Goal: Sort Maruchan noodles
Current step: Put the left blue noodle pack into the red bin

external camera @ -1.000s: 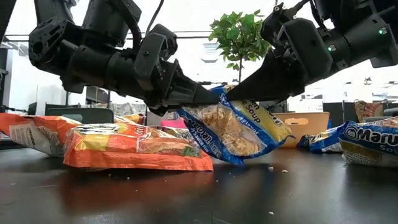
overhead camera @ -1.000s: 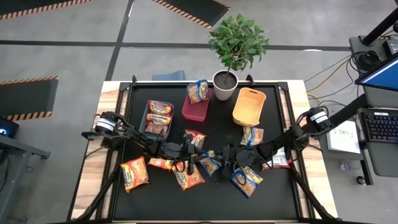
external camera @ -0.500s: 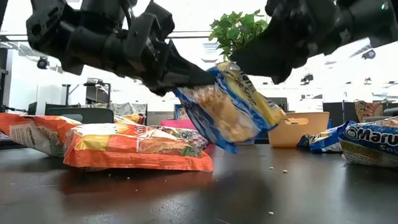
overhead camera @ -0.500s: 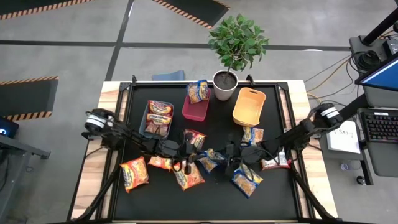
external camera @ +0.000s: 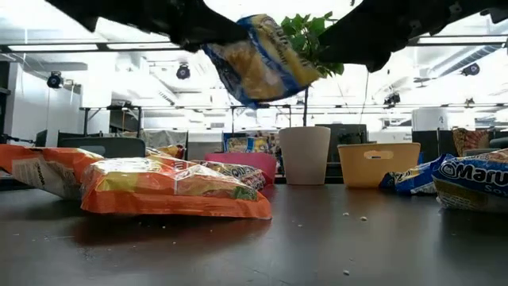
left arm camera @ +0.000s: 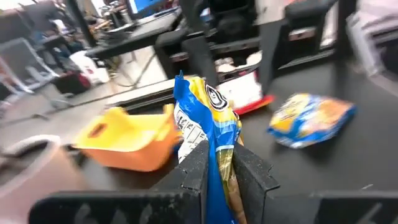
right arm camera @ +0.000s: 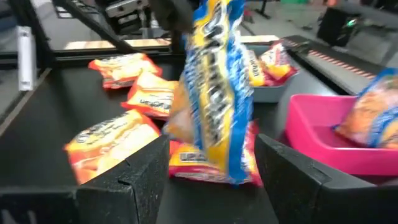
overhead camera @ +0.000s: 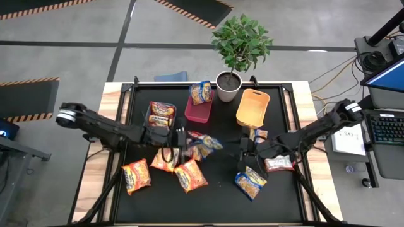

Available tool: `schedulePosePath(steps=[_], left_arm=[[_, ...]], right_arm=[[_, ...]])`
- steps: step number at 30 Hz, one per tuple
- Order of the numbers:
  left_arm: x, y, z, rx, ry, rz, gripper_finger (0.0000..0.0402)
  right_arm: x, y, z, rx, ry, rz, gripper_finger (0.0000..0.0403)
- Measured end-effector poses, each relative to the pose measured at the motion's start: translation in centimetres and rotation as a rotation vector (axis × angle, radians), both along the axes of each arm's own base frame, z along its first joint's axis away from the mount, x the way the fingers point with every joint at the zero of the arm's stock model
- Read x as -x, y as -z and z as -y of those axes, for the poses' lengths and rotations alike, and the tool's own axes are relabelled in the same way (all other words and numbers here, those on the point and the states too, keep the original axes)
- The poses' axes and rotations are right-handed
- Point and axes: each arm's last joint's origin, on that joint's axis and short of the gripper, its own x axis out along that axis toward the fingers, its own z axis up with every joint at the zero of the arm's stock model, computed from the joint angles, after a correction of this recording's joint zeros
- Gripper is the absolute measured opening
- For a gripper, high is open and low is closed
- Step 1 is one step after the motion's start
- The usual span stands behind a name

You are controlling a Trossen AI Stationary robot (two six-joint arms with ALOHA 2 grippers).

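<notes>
Nearest the front edge of the black table [overhead camera: 218, 202], three orange-yellow Maruchan packets [overhead camera: 190, 176] lie flat left of centre: one at the far left [overhead camera: 136, 176], one smaller [overhead camera: 165, 160] just beside the left gripper, and the named one nearest the middle. In the low view the front orange packet [external camera: 175, 189] rests flat on the surface. To the right, a blue-yellow packet [overhead camera: 250, 181] lies alone near the front, and a red-and-white packet [overhead camera: 278, 164] lies beneath the right arm.

At mid-table, the left gripper [overhead camera: 187, 142] holds a blue-yellow Maruchan packet [overhead camera: 205, 144] raised clear of the table; the low view shows this packet [external camera: 258, 57] hanging high above the surface. In the left wrist view the fingers [left arm camera: 194, 168] are pinched narrow on the packet's lower edge [left arm camera: 208, 118], the packet standing upright between them.

The right gripper [overhead camera: 243, 149] stands just beside the raised packet, on its right, jaws spread wide and holding nothing. In the right wrist view the packet [right arm camera: 214, 93] hangs between and beyond its open fingers [right arm camera: 134, 174]; whether they touch it cannot be told.

At the far side stand a teal bin [overhead camera: 146, 122] holding red-maroon packets [overhead camera: 162, 115], a pink-red bin [overhead camera: 198, 112] with one packet [overhead camera: 201, 92] at its far end, an orange bin [overhead camera: 252, 107], and a potted plant [overhead camera: 233, 57].
</notes>
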Motion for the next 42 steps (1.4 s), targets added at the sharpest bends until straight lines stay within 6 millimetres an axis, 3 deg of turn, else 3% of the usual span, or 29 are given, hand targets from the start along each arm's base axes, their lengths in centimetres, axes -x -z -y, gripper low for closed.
schedulePosePath(steps=[6, 11, 17, 24, 33, 42], left_arm=[[0.4, -3.1, -4.0, -0.24, -0.08, -0.108, 0.0035], [0.2, -4.7, -8.6, -0.366, -0.092, -0.241, 0.0035], [0.1, -4.0, -14.7, -0.423, 0.035, -0.347, 0.0035], [-0.8, -2.5, -20.4, -0.472, 0.011, -0.432, 0.0035], [-3.0, -0.1, -24.6, -0.366, 0.096, -0.61, 0.0035], [-5.2, 1.0, -26.1, -0.325, 0.113, -0.661, 0.0008]], right_arm=[[0.1, -0.1, 0.2, 0.059, 0.04, -0.005, 0.0224], [0.1, 0.5, 0.3, 0.067, 0.046, -0.025, 0.0224], [0.1, 0.9, 0.3, 0.072, 0.046, -0.036, 0.0224], [0.1, 1.2, 0.3, 0.088, 0.045, -0.054, 0.0224], [0.0, 1.3, 0.5, 0.1, 0.056, -0.062, 0.0224], [0.0, 1.3, 0.6, 0.095, 0.059, -0.062, 0.0224]])
